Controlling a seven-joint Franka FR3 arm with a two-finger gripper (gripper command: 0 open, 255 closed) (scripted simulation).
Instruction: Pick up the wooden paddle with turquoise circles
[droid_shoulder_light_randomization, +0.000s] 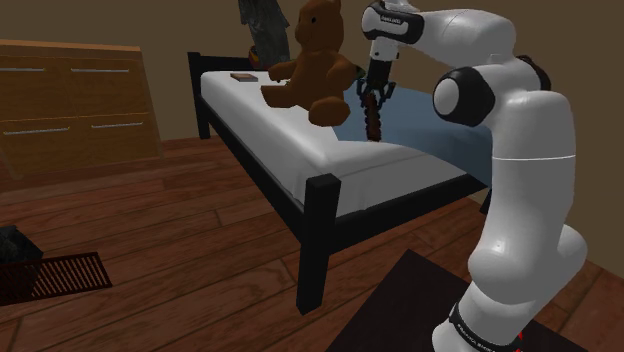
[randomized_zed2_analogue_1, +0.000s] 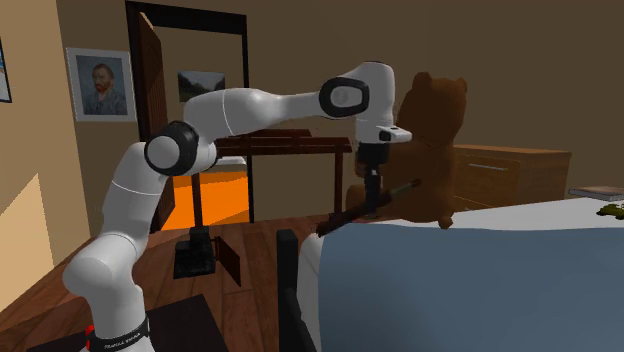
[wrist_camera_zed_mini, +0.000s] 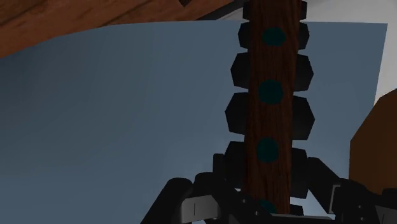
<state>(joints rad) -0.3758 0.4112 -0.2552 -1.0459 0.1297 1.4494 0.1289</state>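
The paddle (wrist_camera_zed_mini: 272, 95) is a dark brown wooden strip with turquoise circles down its middle and black scalloped edges. My gripper (wrist_camera_zed_mini: 267, 207) is shut on its middle. In the shoulder view the gripper (droid_shoulder_light_randomization: 372, 95) points down over the bed, and the paddle (droid_shoulder_light_randomization: 372, 125) hangs from it beside the teddy bear. In the second exterior view the paddle (randomized_zed2_analogue_1: 365, 207) is tilted and held clear above the blue blanket (randomized_zed2_analogue_1: 470, 280), with the gripper (randomized_zed2_analogue_1: 372, 198) clasping its middle.
A brown teddy bear (droid_shoulder_light_randomization: 310, 65) sits on the bed close to the gripper. The bed has a black frame (droid_shoulder_light_randomization: 320, 215) and a small brown book (droid_shoulder_light_randomization: 241, 76) at its far end. A wooden dresser (droid_shoulder_light_randomization: 70, 105) and floor vent (droid_shoulder_light_randomization: 65, 275) lie beyond.
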